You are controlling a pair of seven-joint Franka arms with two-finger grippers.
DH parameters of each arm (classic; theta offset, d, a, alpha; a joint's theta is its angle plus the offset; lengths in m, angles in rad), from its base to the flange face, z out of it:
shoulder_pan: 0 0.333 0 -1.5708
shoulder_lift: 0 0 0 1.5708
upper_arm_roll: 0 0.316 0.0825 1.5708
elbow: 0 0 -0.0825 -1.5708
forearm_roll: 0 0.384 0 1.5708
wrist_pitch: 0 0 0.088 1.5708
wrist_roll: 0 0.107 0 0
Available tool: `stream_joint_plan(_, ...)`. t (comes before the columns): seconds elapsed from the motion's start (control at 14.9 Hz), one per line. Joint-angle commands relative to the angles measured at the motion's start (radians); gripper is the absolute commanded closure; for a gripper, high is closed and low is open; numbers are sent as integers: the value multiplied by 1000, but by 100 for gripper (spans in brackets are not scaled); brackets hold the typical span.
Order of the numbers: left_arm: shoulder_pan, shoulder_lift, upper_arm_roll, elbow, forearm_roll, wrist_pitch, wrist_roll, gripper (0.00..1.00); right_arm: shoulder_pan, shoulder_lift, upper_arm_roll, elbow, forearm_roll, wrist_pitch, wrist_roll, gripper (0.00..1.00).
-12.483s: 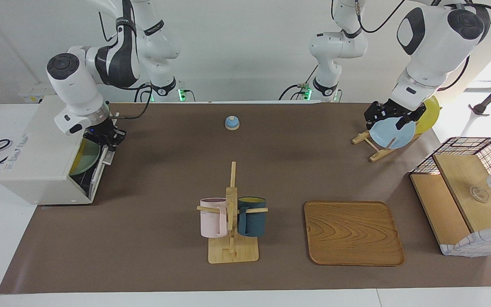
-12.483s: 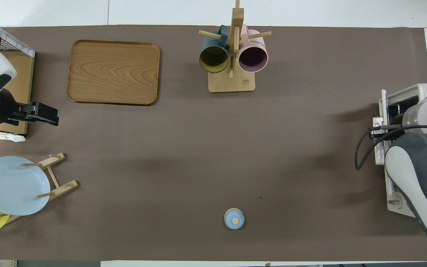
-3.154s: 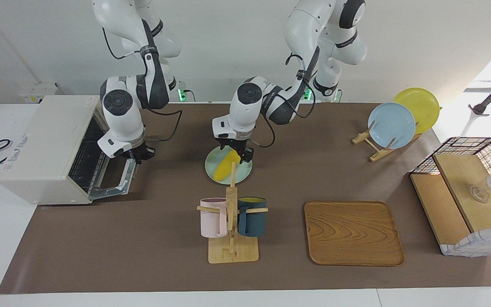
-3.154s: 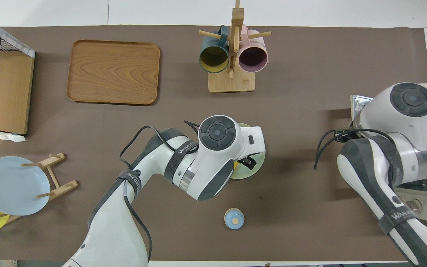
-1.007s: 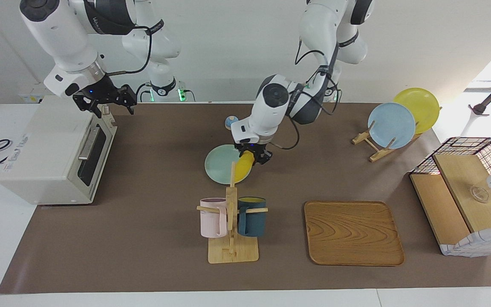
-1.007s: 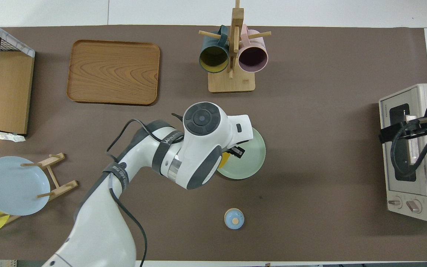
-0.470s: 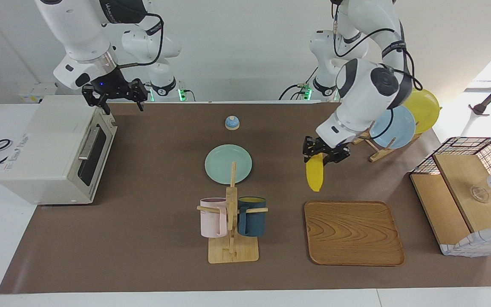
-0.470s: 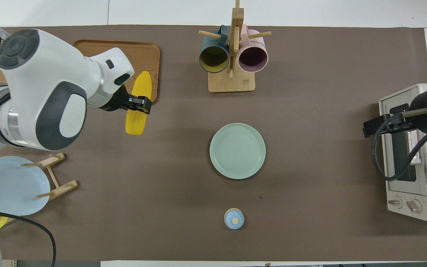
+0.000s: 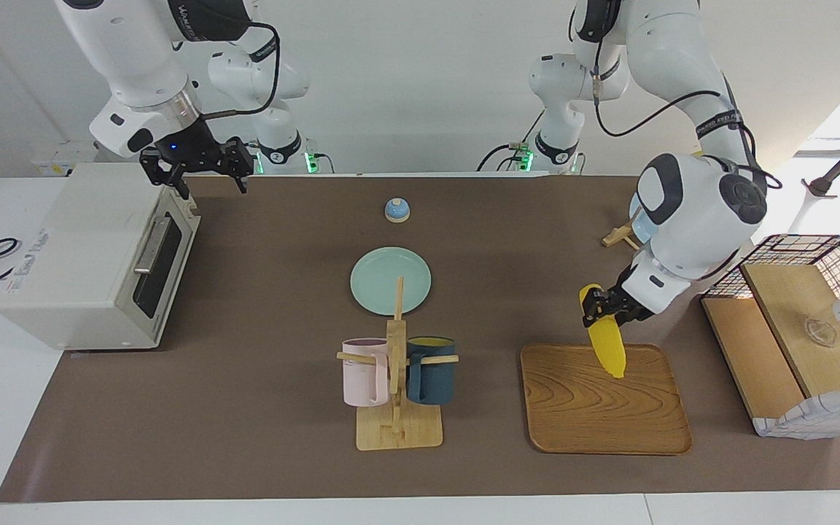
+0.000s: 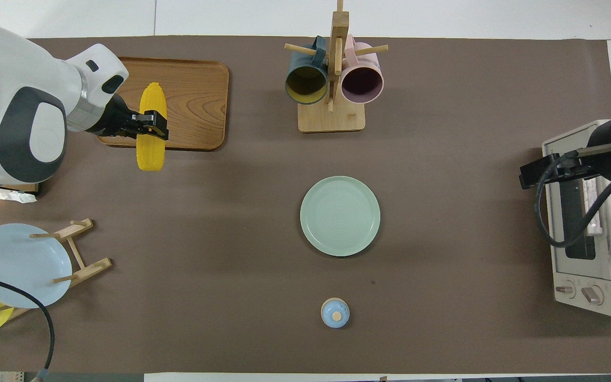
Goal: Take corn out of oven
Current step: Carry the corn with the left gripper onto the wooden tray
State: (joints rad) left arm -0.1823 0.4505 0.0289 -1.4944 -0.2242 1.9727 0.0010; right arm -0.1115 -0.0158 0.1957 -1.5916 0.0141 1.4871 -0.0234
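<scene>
The yellow corn (image 9: 609,354) is held roughly level in the air, with my left gripper (image 9: 602,310) shut on its middle. It is over the edge of the wooden tray (image 9: 580,415) that lies toward the robots. From overhead, the corn (image 10: 152,101) crosses that edge of the tray (image 10: 194,106), gripped at its middle by the left gripper (image 10: 150,124). The cream-white oven (image 9: 77,255) stands at the right arm's end of the table with its door closed. My right gripper (image 9: 197,164) hangs open over the oven's top front corner, holding nothing.
A pale green plate (image 9: 391,281) lies mid-table, with a small blue bell (image 9: 397,210) nearer the robots. A mug rack (image 9: 398,430) carries a pink and a dark blue mug. A plate stand (image 10: 80,254) and a wood-and-wire basket box (image 9: 799,335) stand at the left arm's end.
My left gripper has carried the corn away from the robots and lower, from over the bare table to over the tray's edge. The right gripper has barely moved.
</scene>
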Motion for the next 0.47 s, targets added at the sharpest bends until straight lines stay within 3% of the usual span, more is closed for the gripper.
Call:
stream_joint_plan(0.0, 6, 201, -9, 238, 22, -8, -21, 100, 9, 11, 7, 22, 0, -18, 26, 0)
stream_joint_plan(0.13, 1, 278, 14, 321, 20, 21, -21, 100, 9, 8, 5, 10, -3, -18, 26, 0)
stream_joint_plan(0.4, 4, 316, 20, 318, 20, 110, -21, 100, 10, 7, 7, 7, -39, -16, 25, 0)
